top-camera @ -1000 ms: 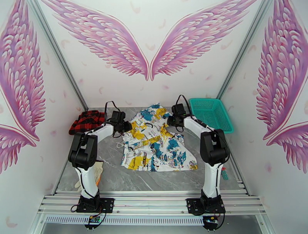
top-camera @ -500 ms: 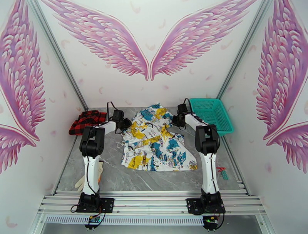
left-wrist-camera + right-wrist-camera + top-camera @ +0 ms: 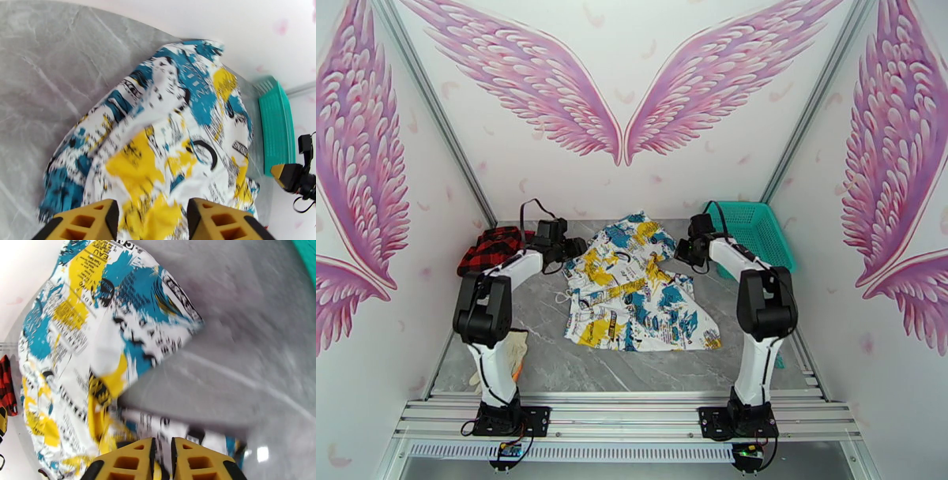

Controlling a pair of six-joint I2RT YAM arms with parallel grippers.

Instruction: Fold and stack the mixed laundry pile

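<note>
The white garment (image 3: 636, 296) with blue, yellow and teal print lies spread mid-table, its far end rumpled. My left gripper (image 3: 573, 249) sits at its far left edge; in the left wrist view the gripper (image 3: 148, 209) is open, jaws wide apart over the print (image 3: 177, 118). At the far right edge is my right gripper (image 3: 681, 251). Seen from the right wrist, that gripper (image 3: 162, 449) has its fingers almost together with a sliver of cloth (image 3: 98, 319) rising between them. The red-and-black check shirt (image 3: 491, 246) lies bunched at the far left, apart from both grippers.
A teal mesh basket (image 3: 750, 233) stands at the far right, close behind the right arm. A beige glove-like cloth (image 3: 513, 351) lies near the left arm's base. Walls close the table on three sides.
The left jaws have spread apart. Both arms have swung their elbows outward again, and the right gripper has shifted slightly right toward the basket. The garment's far edge has stayed where it was.
</note>
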